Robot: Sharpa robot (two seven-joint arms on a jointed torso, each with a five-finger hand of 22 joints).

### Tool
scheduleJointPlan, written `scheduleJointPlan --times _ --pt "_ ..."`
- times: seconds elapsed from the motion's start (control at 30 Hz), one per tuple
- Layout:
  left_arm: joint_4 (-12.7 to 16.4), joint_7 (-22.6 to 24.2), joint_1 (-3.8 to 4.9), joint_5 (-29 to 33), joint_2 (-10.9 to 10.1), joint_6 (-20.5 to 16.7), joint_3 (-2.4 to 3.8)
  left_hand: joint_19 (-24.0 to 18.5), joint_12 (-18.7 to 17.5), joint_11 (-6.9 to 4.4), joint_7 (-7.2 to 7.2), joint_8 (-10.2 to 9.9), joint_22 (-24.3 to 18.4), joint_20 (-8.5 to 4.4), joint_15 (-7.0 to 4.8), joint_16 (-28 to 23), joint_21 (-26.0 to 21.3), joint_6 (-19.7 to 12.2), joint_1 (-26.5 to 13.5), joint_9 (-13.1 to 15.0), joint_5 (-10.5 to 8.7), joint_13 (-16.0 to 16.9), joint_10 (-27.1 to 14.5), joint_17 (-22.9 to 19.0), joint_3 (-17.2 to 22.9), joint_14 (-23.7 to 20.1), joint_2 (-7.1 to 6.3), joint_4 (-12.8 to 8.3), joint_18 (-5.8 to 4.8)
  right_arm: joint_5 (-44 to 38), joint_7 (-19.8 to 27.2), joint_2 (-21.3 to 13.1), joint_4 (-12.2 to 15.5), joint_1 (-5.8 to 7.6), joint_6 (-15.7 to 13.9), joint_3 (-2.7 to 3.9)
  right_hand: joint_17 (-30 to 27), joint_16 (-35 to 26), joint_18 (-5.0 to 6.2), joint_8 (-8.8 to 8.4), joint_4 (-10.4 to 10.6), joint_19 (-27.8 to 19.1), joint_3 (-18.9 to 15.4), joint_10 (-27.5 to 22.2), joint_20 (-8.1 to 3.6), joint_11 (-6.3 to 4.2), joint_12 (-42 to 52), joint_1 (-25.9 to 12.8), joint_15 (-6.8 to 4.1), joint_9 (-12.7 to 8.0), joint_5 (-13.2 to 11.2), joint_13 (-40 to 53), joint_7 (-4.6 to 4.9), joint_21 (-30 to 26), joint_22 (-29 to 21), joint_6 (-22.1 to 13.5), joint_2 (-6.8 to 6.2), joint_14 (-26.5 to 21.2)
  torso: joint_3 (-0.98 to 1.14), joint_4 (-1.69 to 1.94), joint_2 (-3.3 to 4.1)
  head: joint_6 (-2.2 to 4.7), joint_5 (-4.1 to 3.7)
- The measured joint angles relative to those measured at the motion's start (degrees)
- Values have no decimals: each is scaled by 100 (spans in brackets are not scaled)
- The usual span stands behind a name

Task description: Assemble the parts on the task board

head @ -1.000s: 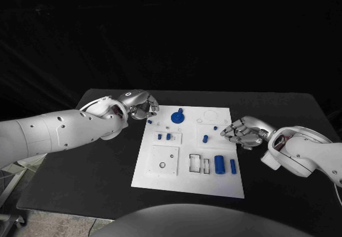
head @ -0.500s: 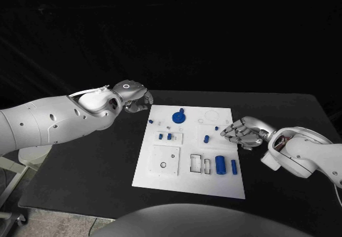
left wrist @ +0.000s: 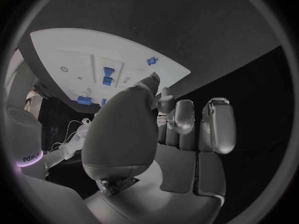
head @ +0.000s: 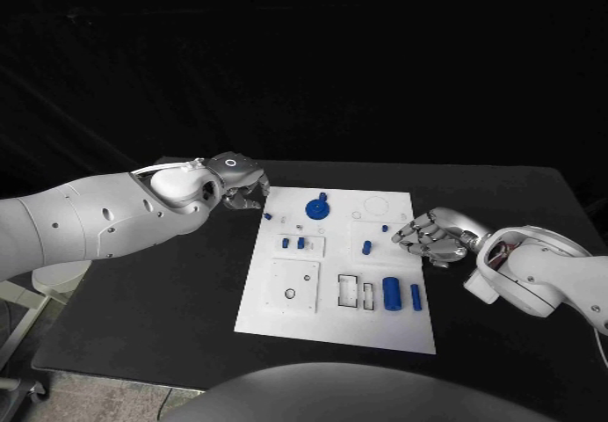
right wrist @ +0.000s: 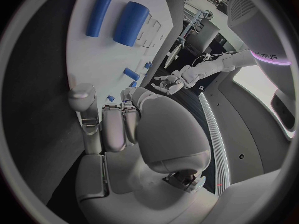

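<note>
The task board (head: 336, 323) lies mid-table, its long axis running away from the robot. Two blue cylinders (head: 390, 293) near its right front lie along that same axis. The left hand (head: 241, 186) hangs off the far-left corner, fingers curled, empty. The right hand (head: 429, 236) rests at the right edge, fingers curled together, holding nothing.

left hand (head: 241, 189) fingers apparently curled, right hand (head: 430, 237) curled

The left hand (head: 241, 186) is just beside the task board (head: 332, 318)'s far corner
</note>
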Motion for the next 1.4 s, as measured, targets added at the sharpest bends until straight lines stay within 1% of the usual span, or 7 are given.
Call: scheduleJointPlan --times 0.07,0.2,0.33,0.63,0.83,1.03,1.4 --pt "-37 3 -25 0 37 11 0 0 482 21 -40 0 0 0 -5 253 0 -40 0 -75 0 229 330 516 -58 201 0 58 0 0 -2 0 0 0 2 0 0 0 0 0 0 0 0 0 0 0 0 0 0 0 0 0 0 0 0 0 0 0 0 1 0 0 -1" --pt "-105 29 -66 10 106 9 0 0 658 43 -41 0 -1 0 -15 338 0 -98 0 -136 0 263 465 717 -83 240 0 48 0 0 -4 -4 1 -1 6 0 0 0 0 0 0 0 0 0 0 0 0 0 0 0 0 0 0 0 0 0 0 0 1 2 0 0 -1" --pt "-169 74 -118 24 175 -12 2 0 664 44 -38 0 -1 0 -15 338 0 -103 3 -163 0 262 465 751 -85 240 3 50 0 1 -8 -3 1 -1 11 0 0 0 0 0 0 0 0 0 0 0 -24 0 0 0 0 2 0 -17 -1 0 0 0 0 3 -1 0 3" --pt "-249 193 -232 63 281 -72 2 21 664 44 -3 0 -1 21 -35 367 23 -23 116 -184 0 262 464 827 -58 260 116 23 0 1 -11 0 -1 -3 25 0 -1 0 0 0 -16 0 16 0 0 0 -24 0 0 0 0 2 0 -23 -1 0 0 0 2 3 -2 0 0" --pt "-282 245 -251 98 315 -88 4 21 664 44 3 23 -2 21 -36 367 45 24 146 -196 1 261 463 849 -35 261 146 0 0 1 -14 -1 -1 -3 39 0 -1 0 0 0 -16 0 16 0 0 0 -24 -1 0 0 0 2 0 -23 0 0 1 0 3 3 -3 0 -1" --pt "-309 262 -263 122 331 -87 4 20 608 -4 24 26 -2 21 -36 367 45 44 228 -215 1 261 406 860 -7 261 167 -28 0 1 -18 0 -6 -4 53 0 -1 0 0 0 -16 0 16 0 0 0 -23 -2 0 0 0 2 0 -23 3 0 2 0 3 3 -5 0 3" --pt "-374 263 -274 137 352 -65 4 20 442 6 44 26 -3 21 -36 367 45 64 273 -239 1 260 212 859 27 261 167 -61 0 2 -34 -5 -8 -6 77 0 -1 0 0 0 -16 0 16 -21 0 21 -23 -2 0 0 0 1 0 -23 3 0 2 0 2 3 -3 0 -2"
